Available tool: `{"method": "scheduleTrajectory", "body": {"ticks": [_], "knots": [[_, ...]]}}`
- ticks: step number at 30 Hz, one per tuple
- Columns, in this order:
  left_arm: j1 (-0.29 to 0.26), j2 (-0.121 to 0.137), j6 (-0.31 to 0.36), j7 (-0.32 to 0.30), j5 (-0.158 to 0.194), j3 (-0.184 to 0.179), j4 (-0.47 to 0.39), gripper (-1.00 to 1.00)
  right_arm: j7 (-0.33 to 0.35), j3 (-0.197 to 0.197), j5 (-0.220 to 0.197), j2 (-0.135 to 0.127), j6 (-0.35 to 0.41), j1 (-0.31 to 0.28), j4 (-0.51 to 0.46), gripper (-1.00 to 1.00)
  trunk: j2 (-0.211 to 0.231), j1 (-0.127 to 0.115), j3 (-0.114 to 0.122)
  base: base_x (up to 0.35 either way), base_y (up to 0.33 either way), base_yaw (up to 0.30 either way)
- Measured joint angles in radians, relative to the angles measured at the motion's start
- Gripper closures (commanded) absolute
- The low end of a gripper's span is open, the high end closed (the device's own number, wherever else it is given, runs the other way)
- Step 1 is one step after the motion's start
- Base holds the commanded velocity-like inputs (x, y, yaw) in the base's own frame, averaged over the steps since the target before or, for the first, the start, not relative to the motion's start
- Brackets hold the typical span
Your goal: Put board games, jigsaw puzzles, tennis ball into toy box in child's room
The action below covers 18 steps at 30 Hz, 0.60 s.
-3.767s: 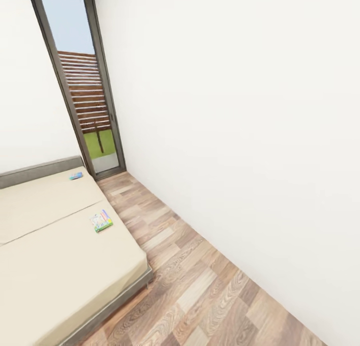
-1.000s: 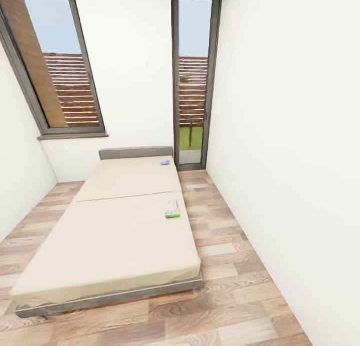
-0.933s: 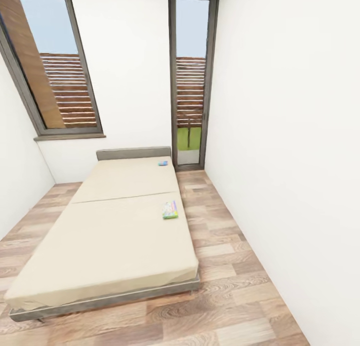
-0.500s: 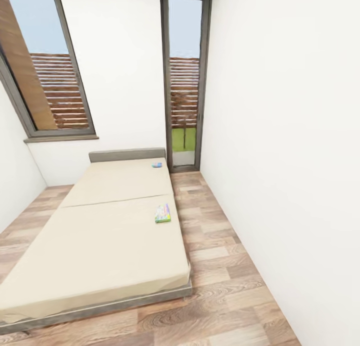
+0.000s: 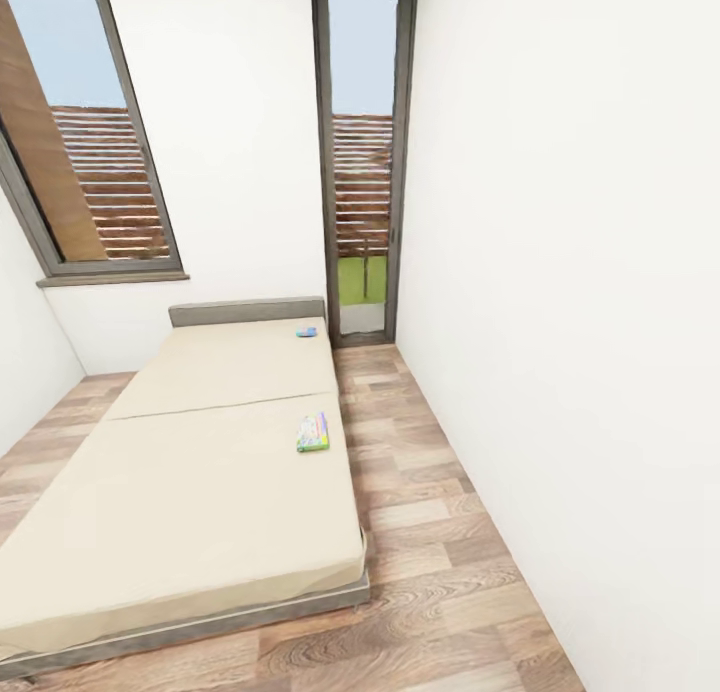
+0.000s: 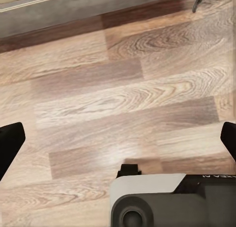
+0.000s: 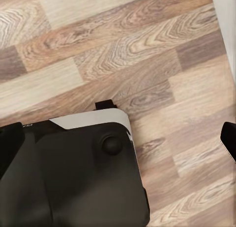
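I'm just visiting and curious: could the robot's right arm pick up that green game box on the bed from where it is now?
Probably not yet. The green board game lies far off on the bed, near its right edge, while the right pincer hangs open over the wood floor. Nothing blocks the way; the robot just seems too far.

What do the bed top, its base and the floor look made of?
Bed top: plain beige matte, likely fabric or foam, with soft rounded edges. Base: flat grey, maybe painted board; unclear. Floor: wood-look planks with visible grain and a slight sheen.
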Motion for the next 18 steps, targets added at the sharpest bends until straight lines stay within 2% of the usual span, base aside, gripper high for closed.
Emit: {"method": "scheduleTrajectory", "body": {"ticks": [18], "knots": [[0.0, 0.0, 0.0, 0.0, 0.0, 0.0, 0.0, -1.0, 0.0, 0.0, 0.0, 0.002, -0.002, 0.0, 0.0, -1.0, 0.0, 0.0, 0.0, 0.008, -0.018, 0.0]]}}
